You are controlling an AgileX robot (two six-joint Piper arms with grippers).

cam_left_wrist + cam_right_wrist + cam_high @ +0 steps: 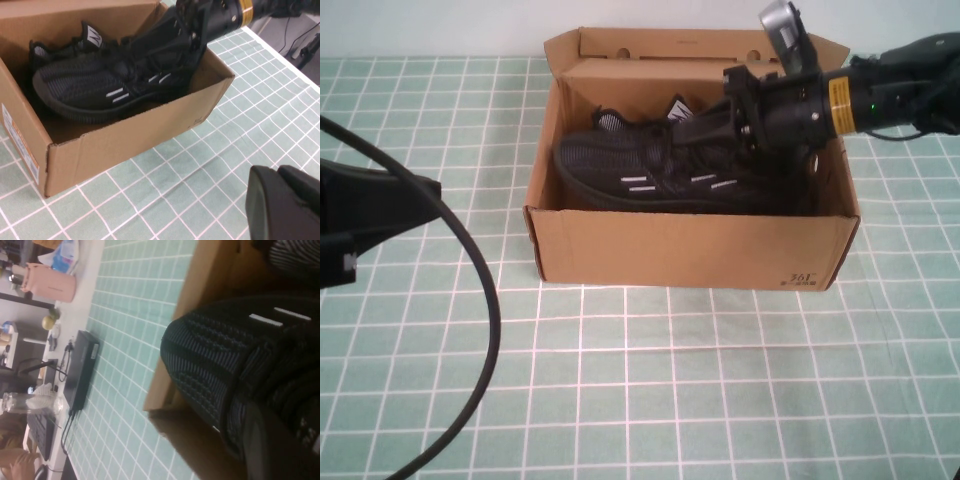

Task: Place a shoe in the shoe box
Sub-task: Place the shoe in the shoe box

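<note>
An open brown cardboard shoe box (690, 245) stands at the table's middle back. A black knit shoe (630, 165) with white stripes lies inside it, toe to the left, heel end tilted up. My right gripper (715, 125) reaches into the box from the right and is shut at the shoe's laces. The left wrist view shows the box (125, 140), the shoe (85, 85) and the right gripper (172, 37) on it. In the right wrist view one finger (265, 445) presses on the shoe (215, 355). My left gripper (280, 200) is shut and empty, left of the box.
A second dark shoe part (295, 255) shows deeper in the box. The left arm (360, 215) and its black cable (485, 330) cross the table's left side. A pink container (50, 285) and a black device (80, 370) stand beyond the green grid cloth.
</note>
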